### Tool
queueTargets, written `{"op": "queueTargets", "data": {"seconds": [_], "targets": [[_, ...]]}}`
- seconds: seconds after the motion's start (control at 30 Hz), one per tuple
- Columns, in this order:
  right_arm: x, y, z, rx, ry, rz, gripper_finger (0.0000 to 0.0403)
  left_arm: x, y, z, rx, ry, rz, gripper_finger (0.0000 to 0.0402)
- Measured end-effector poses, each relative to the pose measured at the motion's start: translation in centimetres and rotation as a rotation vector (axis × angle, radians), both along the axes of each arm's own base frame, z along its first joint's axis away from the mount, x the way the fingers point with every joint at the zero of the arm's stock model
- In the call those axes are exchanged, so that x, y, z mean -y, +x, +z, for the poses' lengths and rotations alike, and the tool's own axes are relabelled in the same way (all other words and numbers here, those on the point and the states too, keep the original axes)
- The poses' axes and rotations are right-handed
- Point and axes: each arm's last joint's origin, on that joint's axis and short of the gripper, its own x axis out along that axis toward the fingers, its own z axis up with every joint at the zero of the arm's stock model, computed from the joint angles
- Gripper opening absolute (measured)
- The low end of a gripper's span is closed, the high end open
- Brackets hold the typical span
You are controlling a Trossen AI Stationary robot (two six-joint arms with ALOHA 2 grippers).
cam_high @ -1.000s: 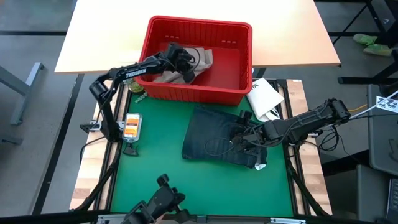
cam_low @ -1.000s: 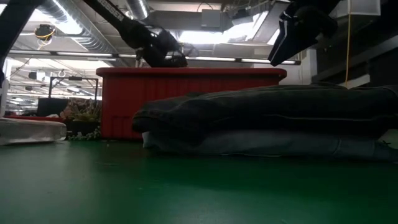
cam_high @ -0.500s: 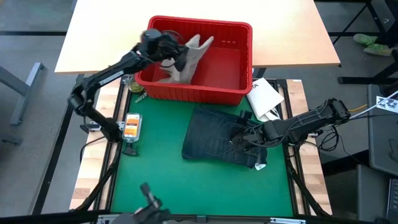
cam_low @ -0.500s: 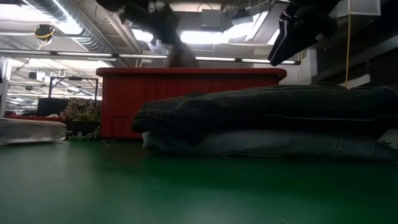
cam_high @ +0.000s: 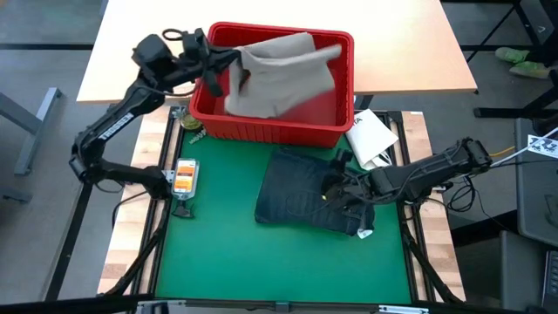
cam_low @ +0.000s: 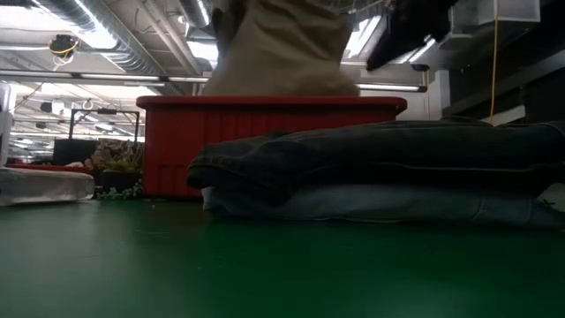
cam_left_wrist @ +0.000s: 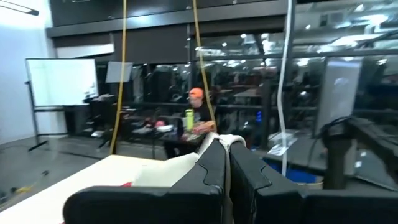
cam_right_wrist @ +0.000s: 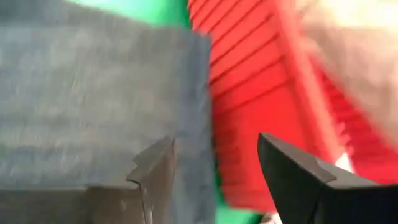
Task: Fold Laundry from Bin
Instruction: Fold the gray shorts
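A: Khaki trousers [cam_high: 279, 70] hanging over bin [cam_high: 336, 133], far tabletop edge; pinched in closed left claw [cam_high: 212, 63].
B: Right claw [cam_high: 338, 194] agape, empty, over folded jeans [cam_high: 292, 190].

tan trousers [cam_low: 274, 49] cropped above, perhaps blurred

The bin [cam_high: 283, 131] sits at the far edge of the mat [cam_high: 218, 253]. The trousers [cam_high: 279, 74] hang above the bin, over its middle. The folded jeans [cam_high: 301, 192] lie on the mat, in front of the bin. A packet [cam_high: 370, 135] lies to the right of the bin.
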Motion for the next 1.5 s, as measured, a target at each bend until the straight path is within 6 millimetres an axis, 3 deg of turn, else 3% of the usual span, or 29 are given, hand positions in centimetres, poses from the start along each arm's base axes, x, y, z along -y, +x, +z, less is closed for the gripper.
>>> {"op": "queueTargets", "data": {"seconds": [0.23, 0.4, 0.67, 1.0, 1.5], "targets": [[-0.1, 0.7, 5.3, 0.042, -0.148, 0.073, 0.0225, 1.4, -0.7, 0.8, 0.033, -0.003, -0.044, 0.0000], [0.0, 0.7, 7.7, 0.061, -0.207, 0.103, 0.0225, 1.8, -0.3, 0.8, 0.031, -0.007, -0.068, 0.0000], [0.2, 0.5, 7.7, 0.097, -0.180, 0.032, 0.0225, 2.4, 0.2, 0.8, 0.031, -0.005, -0.101, 0.0000], [3.1, 0.0, 6.9, 0.059, -0.149, -0.161, 0.0225, 2.4, 0.2, 0.6, 0.020, -0.016, -0.100, 0.0000], [2.7, 1.4, 8.7, 0.168, -0.193, -0.041, 0.0225, 2.4, 0.3, 0.2, -0.012, -0.044, -0.099, 0.0000]]}}
